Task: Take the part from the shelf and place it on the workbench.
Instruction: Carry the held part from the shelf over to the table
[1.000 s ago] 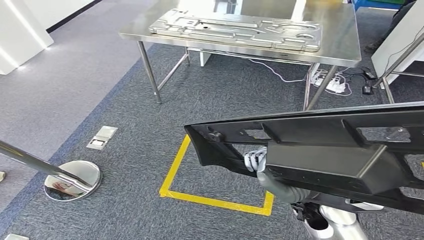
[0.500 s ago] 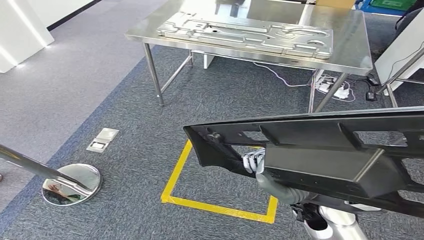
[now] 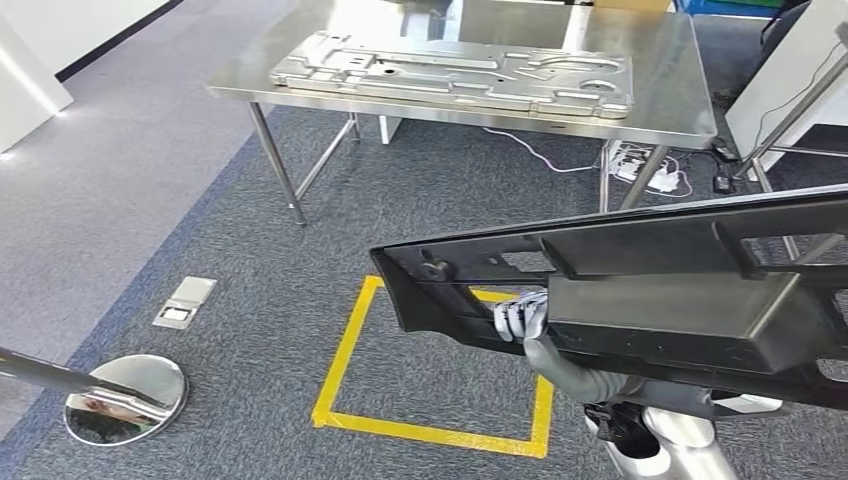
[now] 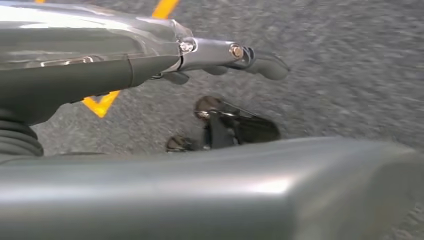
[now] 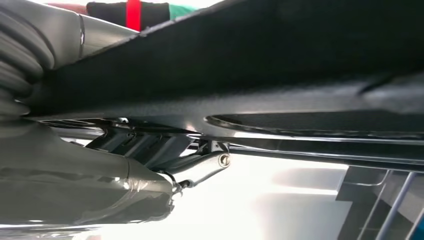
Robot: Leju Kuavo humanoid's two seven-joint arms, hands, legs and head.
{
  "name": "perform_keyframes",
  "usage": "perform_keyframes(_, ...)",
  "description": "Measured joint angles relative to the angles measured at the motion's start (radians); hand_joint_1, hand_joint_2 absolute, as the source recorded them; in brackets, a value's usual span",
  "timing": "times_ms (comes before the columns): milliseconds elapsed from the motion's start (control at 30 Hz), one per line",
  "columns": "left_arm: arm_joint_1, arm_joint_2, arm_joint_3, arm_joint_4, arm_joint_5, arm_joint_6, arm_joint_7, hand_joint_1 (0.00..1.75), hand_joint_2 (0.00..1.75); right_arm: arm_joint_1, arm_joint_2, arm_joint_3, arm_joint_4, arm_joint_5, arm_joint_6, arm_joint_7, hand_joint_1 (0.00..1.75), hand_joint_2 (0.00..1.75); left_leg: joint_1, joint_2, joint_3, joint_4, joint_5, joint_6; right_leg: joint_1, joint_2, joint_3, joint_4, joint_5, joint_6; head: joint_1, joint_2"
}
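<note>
Head view, left to right. Round mirror-finish base plate [image 3: 125, 398] on the grey carpet at far left, a slanted metal pole rising from it. Small metal floor box [image 3: 184, 303] beside it, up-carpet. Yellow tape square [image 3: 432, 362] marked on the carpet near centre. Beyond it, the steel workbench [image 3: 672, 95] carrying a stamped silver metal panel [image 3: 455, 72] flat on its top; white power strip and cables [image 3: 650, 175] on the floor under its right end.

Long black plastic part [image 3: 640, 300] held in the air in front of the robot, well short of the workbench, spanning from above the tape square to the right edge. Right hand [image 3: 535, 335] under its near side, fingers wrapped on the lower edge, gripping the part.

Left wrist view: left hand [image 4: 235, 57] hangs over the carpet, fingers apart, holding nothing
</note>
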Motion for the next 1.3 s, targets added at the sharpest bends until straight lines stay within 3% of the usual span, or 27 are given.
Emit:
perform_keyframes(67,0.005,0.0,0.0,0.0,0.0,0.0,0.001,0.0,1.75,-0.001,0.001,0.0,0.002,-0.001,0.0,0.003,1.75,1.75,-0.004,-0.015,0.005,-0.038,0.012,0.011,-0.001,0.013,0.004,0.0,-0.007,0.013,-0.001,0.0)
perform_keyframes(133,0.006,0.0,0.0,0.0,0.0,0.001,0.001,0.0,1.75,0.0,0.002,0.0,0.004,-0.003,0.001,0.008,1.75,1.75,-0.007,-0.007,0.014,-0.045,0.013,0.028,-0.001,0.018,0.006,0.004,-0.007,0.026,0.0,0.0)
perform_keyframes(200,0.002,0.0,0.0,0.0,0.0,0.001,0.0,0.0,1.75,-0.002,0.002,0.0,0.004,-0.005,0.001,0.01,1.75,1.75,-0.004,0.005,0.028,-0.052,0.009,0.042,0.0,-0.005,-0.007,0.04,-0.016,0.031,0.001,0.0)
perform_keyframes(233,0.001,0.0,0.0,0.0,0.0,0.001,0.0,0.0,1.75,-0.005,0.002,0.0,0.004,-0.006,0.002,0.011,1.75,1.75,-0.004,0.012,0.035,-0.054,0.006,0.048,0.001,-0.019,-0.03,0.083,-0.032,0.032,0.002,0.0)
perform_keyframes(300,0.001,0.0,0.0,0.0,0.0,0.001,0.0,0.0,1.75,-0.007,0.002,0.0,0.005,-0.008,0.002,0.011,1.75,1.75,-0.007,0.026,0.044,-0.055,-0.004,0.057,0.003,-0.034,-0.105,0.202,-0.079,0.033,0.002,0.0)
perform_keyframes(333,0.001,0.0,0.0,0.0,0.0,0.001,0.0,0.0,1.75,-0.006,0.002,0.0,0.006,-0.008,0.002,0.011,1.75,1.75,-0.01,0.034,0.049,-0.055,-0.01,0.06,0.003,-0.035,-0.141,0.25,-0.093,0.033,0.002,0.0)
perform_keyframes(367,0.002,0.0,0.0,0.0,0.0,0.001,0.0,0.0,1.75,-0.005,0.002,0.0,0.007,-0.009,0.003,0.012,1.75,1.75,-0.012,0.041,0.056,-0.055,-0.017,0.06,0.004,-0.036,-0.164,0.27,-0.089,0.032,0.002,0.0)
perform_keyframes(400,0.002,0.0,0.0,0.0,0.0,0.001,0.0,0.0,1.75,-0.004,0.002,0.0,0.008,-0.01,0.003,0.012,1.75,1.75,-0.014,0.048,0.065,-0.055,-0.024,0.06,0.006,-0.038,-0.17,0.255,-0.064,0.029,0.002,0.0)
perform_keyframes(433,0.002,0.0,0.0,0.0,0.001,0.001,0.0,0.0,1.75,-0.003,0.002,0.0,0.009,-0.011,0.003,0.013,1.75,1.75,-0.015,0.055,0.077,-0.055,-0.032,0.059,0.01,-0.044,-0.158,0.206,-0.021,0.024,0.002,0.0)
perform_keyframes(467,0.003,0.0,0.0,0.0,0.002,0.001,0.0,0.0,1.75,-0.003,0.002,0.0,0.009,-0.011,0.003,0.013,1.75,1.75,-0.016,0.062,0.088,-0.056,-0.04,0.058,0.016,-0.06,-0.137,0.146,0.022,0.015,0.002,0.0)
perform_keyframes(500,0.003,0.0,0.0,0.0,0.002,0.001,0.0,0.0,1.75,-0.004,0.002,0.0,0.01,-0.012,0.003,0.013,1.75,1.75,-0.017,0.07,0.097,-0.057,-0.047,0.055,0.025,-0.084,-0.124,0.094,0.043,0.007,0.002,0.0)
perform_keyframes(567,0.003,-0.001,0.0,0.0,0.003,0.0,0.0,0.0,1.75,-0.005,0.003,0.0,0.011,-0.013,0.003,0.014,1.75,1.75,-0.019,0.087,0.108,-0.057,-0.059,0.045,0.04,-0.118,-0.115,0.039,0.049,-0.008,0.004,0.0)
perform_keyframes(633,0.004,-0.001,0.0,0.0,0.003,-0.001,0.0,0.0,1.75,-0.005,0.005,0.0,0.012,-0.013,0.003,0.015,1.75,1.75,-0.021,0.1,0.12,-0.053,-0.063,0.033,0.039,-0.108,-0.108,0.025,0.051,-0.016,0.006,0.0)
perform_keyframes(700,0.002,-0.002,0.0,0.0,0.003,-0.002,-0.001,0.0,1.75,-0.007,0.008,0.0,0.012,-0.014,0.003,0.015,1.75,1.75,-0.019,0.087,0.124,-0.026,-0.072,0.024,0.03,-0.09,-0.087,0.016,0.058,-0.023,0.006,0.0)
perform_keyframes(733,0.0,-0.002,0.0,0.0,0.003,-0.002,-0.001,0.0,1.75,-0.009,0.01,0.0,0.012,-0.014,0.003,0.015,1.75,1.75,-0.017,0.072,0.109,0.007,-0.084,0.019,0.025,-0.081,-0.079,0.013,0.058,-0.027,0.005,0.0)
perform_keyframes(800,-0.001,-0.001,0.0,0.0,0.003,-0.003,-0.001,0.0,1.75,-0.013,0.014,0.0,0.012,-0.014,0.003,0.015,1.75,1.75,-0.012,0.044,0.045,0.11,-0.129,0.007,0.022,-0.06,-0.072,0.012,0.051,-0.031,0.004,0.0)
perform_keyframes(867,0.002,0.0,0.0,0.0,0.003,-0.003,-0.001,0.0,1.75,-0.011,0.015,0.0,0.014,-0.014,0.003,0.015,1.75,1.75,-0.009,0.037,-0.018,0.18,-0.156,0.0,0.021,-0.036,-0.064,0.012,0.042,-0.031,0.004,0.0)
perform_keyframes(900,0.003,0.0,0.0,0.0,0.003,-0.003,-0.001,0.0,1.75,-0.011,0.015,0.0,0.014,-0.014,0.003,0.015,1.75,1.75,-0.008,0.035,-0.03,0.172,-0.143,-0.001,0.02,-0.023,-0.057,0.012,0.037,-0.029,0.004,0.0)
perform_keyframes(1000,0.005,0.001,0.0,0.0,0.003,-0.003,-0.001,0.0,1.75,-0.011,0.016,0.0,0.015,-0.014,0.003,0.015,1.75,1.75,-0.004,0.007,-0.008,0.025,-0.02,0.001,0.016,0.005,-0.033,0.012,0.018,-0.02,0.004,0.0)
perform_keyframes(1033,0.006,0.001,0.0,0.0,0.003,-0.003,-0.001,0.0,1.75,-0.012,0.017,0.0,0.017,-0.013,0.003,0.015,1.75,1.75,-0.005,-0.009,-0.002,-0.013,0.002,0.004,0.015,0.013,-0.03,0.012,0.013,-0.014,0.003,0.0)
perform_keyframes(1100,0.009,0.002,0.0,0.0,0.003,-0.001,-0.002,0.0,1.75,-0.011,0.017,0.0,0.019,-0.009,-0.002,0.015,1.75,1.75,-0.01,-0.028,-0.001,-0.036,0.009,0.016,0.011,0.028,-0.028,0.011,0.005,0.0,0.003,0.0)
perform_keyframes(1167,0.008,0.002,0.0,0.0,0.003,-0.001,-0.002,0.0,1.75,-0.01,0.017,0.0,0.018,0.001,-0.008,0.014,1.75,1.75,-0.01,-0.02,0.01,-0.047,0.015,0.028,0.011,0.032,-0.02,0.007,-0.004,0.013,0.004,0.0)
perform_keyframes(1233,0.003,0.003,0.0,0.0,0.003,-0.001,-0.005,0.0,1.75,-0.013,0.017,0.0,0.016,0.009,-0.01,0.012,1.75,1.75,-0.005,-0.01,0.027,-0.06,0.012,0.04,0.014,0.006,-0.031,0.041,-0.025,0.021,0.004,0.0)
perform_keyframes(1300,0.002,0.003,-0.001,0.0,0.003,-0.002,-0.006,0.0,1.75,-0.016,0.017,0.0,0.015,0.012,-0.011,0.011,1.75,1.75,-0.003,0.001,0.041,-0.064,0.003,0.05,0.014,-0.026,-0.094,0.153,-0.068,0.026,0.004,0.0)
